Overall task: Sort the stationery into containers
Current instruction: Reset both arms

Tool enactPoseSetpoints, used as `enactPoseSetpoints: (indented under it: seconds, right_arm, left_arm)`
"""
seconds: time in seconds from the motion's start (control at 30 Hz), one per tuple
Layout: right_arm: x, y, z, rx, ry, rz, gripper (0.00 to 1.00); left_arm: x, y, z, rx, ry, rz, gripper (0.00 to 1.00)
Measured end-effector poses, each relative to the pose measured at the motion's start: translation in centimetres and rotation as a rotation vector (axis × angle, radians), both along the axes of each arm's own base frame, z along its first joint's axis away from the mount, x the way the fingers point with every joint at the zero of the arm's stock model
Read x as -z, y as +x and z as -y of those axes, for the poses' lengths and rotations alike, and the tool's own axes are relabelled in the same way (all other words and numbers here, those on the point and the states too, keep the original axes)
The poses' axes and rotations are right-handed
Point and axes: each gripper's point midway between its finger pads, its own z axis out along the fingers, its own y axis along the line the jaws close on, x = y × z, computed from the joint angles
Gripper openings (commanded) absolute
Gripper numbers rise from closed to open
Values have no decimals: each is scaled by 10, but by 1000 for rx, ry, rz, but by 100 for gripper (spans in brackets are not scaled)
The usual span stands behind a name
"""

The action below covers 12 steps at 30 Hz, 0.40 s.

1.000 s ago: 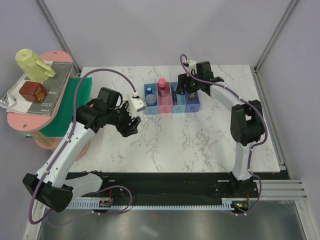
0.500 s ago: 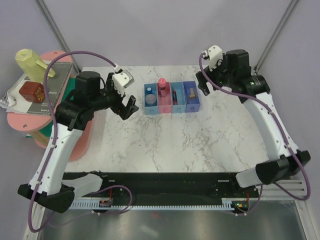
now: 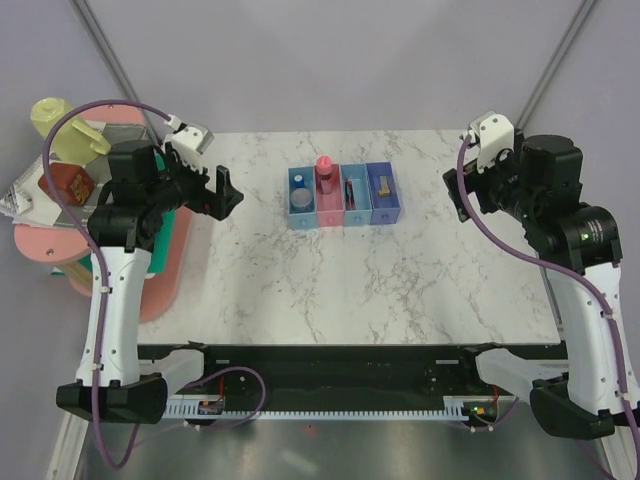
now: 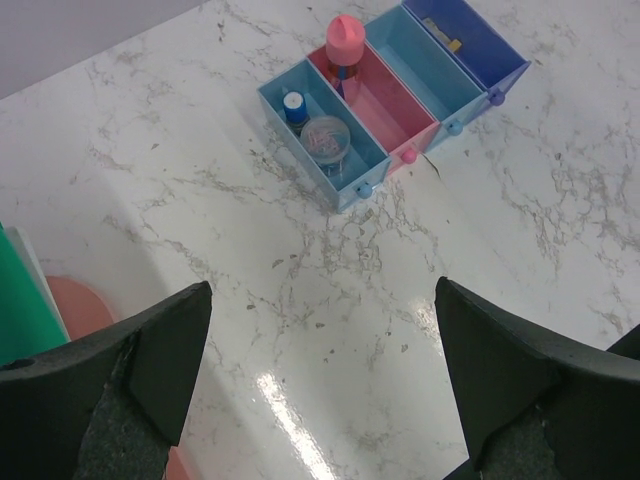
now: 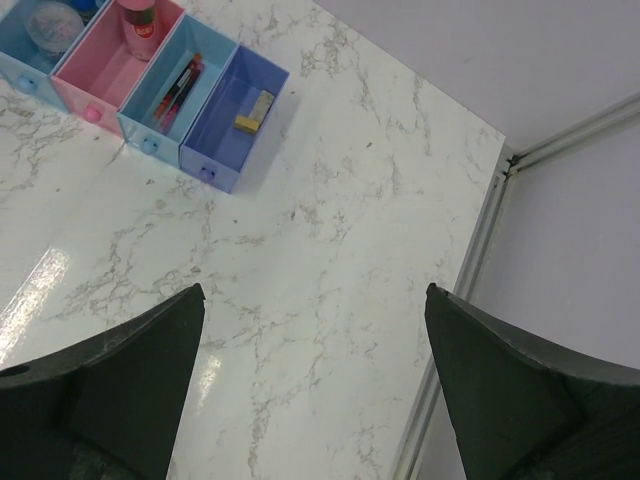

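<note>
Top external view is showing the left gripper (image 3: 224, 191) at centre left and the right gripper (image 3: 456, 196) at centre right, both gaping wide and carrying nothing. At upper centre, the joined bins (image 3: 345, 222) are holding the glue stick (image 3: 324, 172), red pens (image 3: 349, 193), roll (image 3: 303, 201) and tan block (image 3: 384, 184).

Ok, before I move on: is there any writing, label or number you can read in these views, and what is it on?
No text is readable in any view.
Pink glue stick: dark patch below the cap, too small to read.
Tan block in the violet-blue bin: any marking is too small to tell.
Stack of books at far left: mostly hidden, no print legible.
</note>
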Motion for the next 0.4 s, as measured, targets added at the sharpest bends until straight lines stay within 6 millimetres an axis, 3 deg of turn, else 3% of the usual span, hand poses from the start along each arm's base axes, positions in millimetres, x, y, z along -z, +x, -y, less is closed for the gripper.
enactPoseSetpoints:
  seconds: [0.4]
  right_arm:
    - [8,5,3,10,63,-45,98]
  left_arm:
    - [6,-9,2,28,-23,2,100]
